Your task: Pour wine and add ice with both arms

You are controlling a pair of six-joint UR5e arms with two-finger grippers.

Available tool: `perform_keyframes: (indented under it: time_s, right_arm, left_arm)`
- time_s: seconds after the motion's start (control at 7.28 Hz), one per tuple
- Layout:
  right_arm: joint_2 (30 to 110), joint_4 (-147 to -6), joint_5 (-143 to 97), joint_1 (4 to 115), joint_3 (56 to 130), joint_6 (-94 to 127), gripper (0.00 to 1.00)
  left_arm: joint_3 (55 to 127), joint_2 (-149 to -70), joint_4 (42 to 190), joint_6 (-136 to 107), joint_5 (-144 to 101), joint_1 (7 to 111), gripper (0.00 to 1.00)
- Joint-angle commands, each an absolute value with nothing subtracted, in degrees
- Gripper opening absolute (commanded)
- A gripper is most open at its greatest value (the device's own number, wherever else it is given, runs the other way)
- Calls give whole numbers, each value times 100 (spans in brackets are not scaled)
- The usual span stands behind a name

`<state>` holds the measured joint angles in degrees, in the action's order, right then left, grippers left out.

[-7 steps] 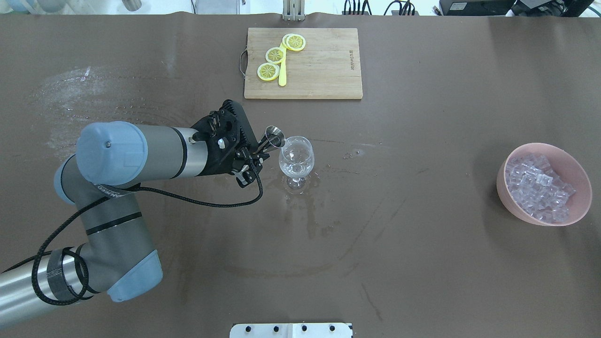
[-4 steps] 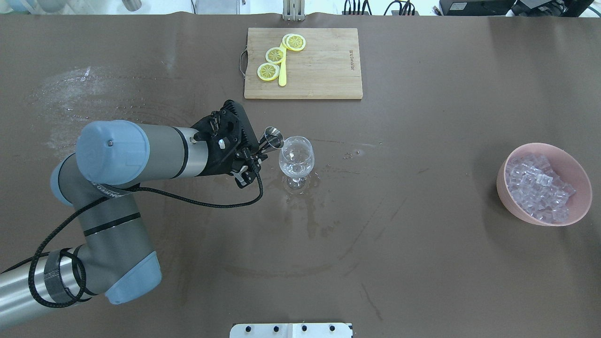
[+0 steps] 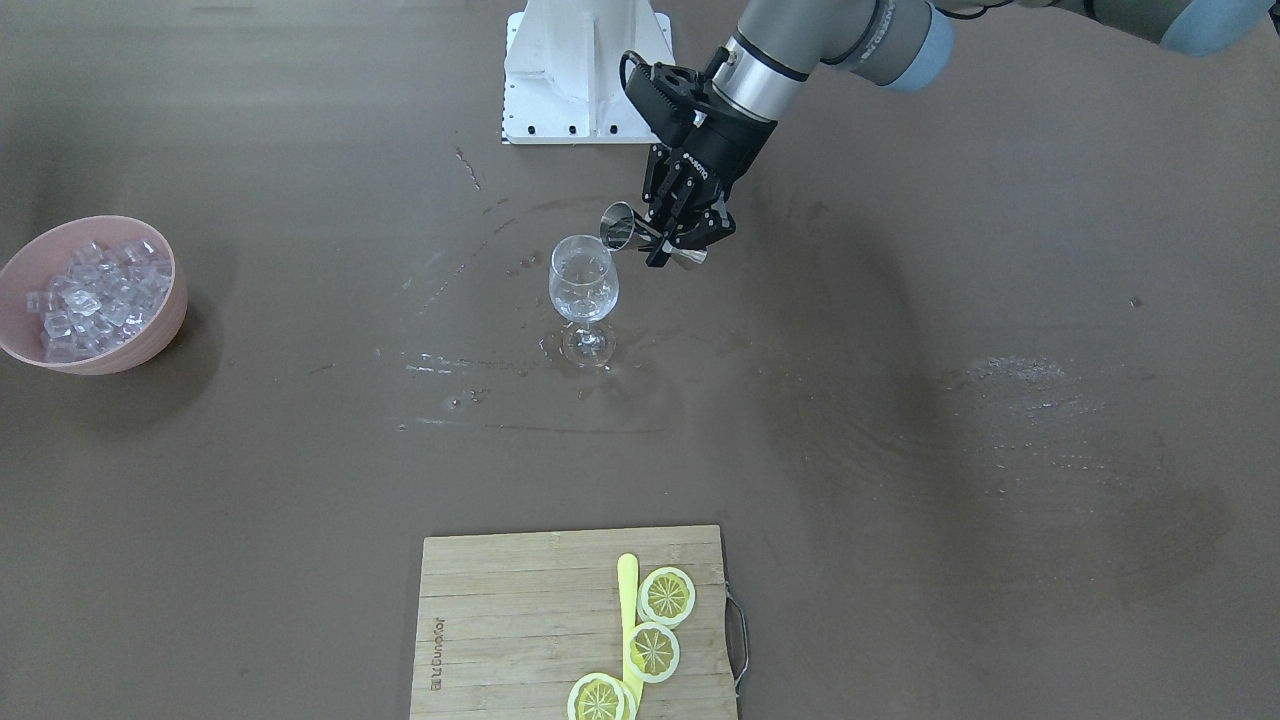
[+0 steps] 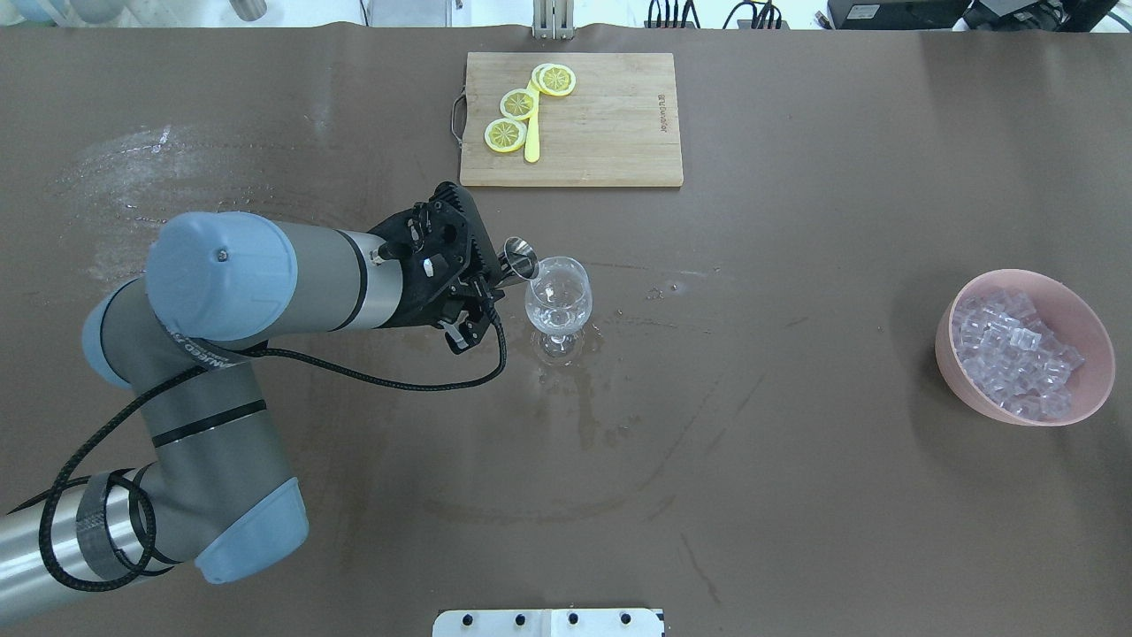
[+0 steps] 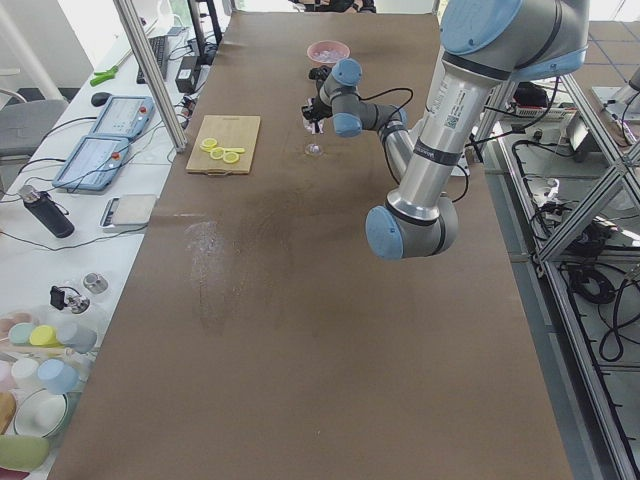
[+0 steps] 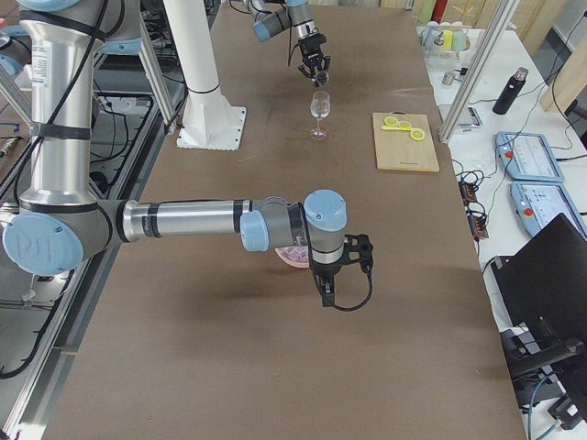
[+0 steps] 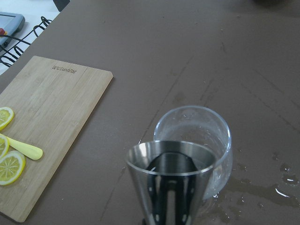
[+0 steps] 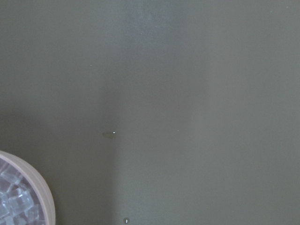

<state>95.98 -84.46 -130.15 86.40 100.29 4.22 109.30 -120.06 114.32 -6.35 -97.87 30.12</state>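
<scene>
My left gripper [image 4: 489,281] is shut on a steel jigger [image 4: 518,258], which is tipped with its mouth at the rim of the wine glass [image 4: 558,296]. The front-facing view shows the same gripper [image 3: 668,240], jigger [image 3: 626,228] and upright glass [image 3: 583,280]. In the left wrist view the jigger [image 7: 168,180] fills the foreground with the glass [image 7: 199,126] just behind it. Ice [image 4: 1015,352] is heaped in a pink bowl [image 4: 1095,372] at the far right. My right gripper [image 6: 328,291] hangs beside that bowl, and I cannot tell whether it is open or shut.
A wooden cutting board [image 4: 601,124] with lemon slices [image 4: 520,104] and a yellow stick lies at the far edge. Wet patches surround the glass foot [image 4: 575,363]. The white pedestal base [image 3: 585,70] sits at the robot's side. The right wrist view shows the bowl rim [image 8: 45,199] and brown table.
The left wrist has rolled and the arm has shifted a little toward the glass. The jigger stays at the glass rim, still gripped.
</scene>
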Motion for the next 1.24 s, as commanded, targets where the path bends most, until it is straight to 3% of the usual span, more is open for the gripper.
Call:
perform_keyframes:
  time_s: [0.0, 1.1]
  right_arm:
    - [9598, -8446, -13025, 8640, 10028, 422, 100]
    - [9624, -8446, -13061, 8640, 10028, 422, 100]
  left_arm:
    - [10934, -12225, 10901, -624, -9695, 2997, 0]
    - [10960, -12674, 9731, -361, -9317, 2874, 0]
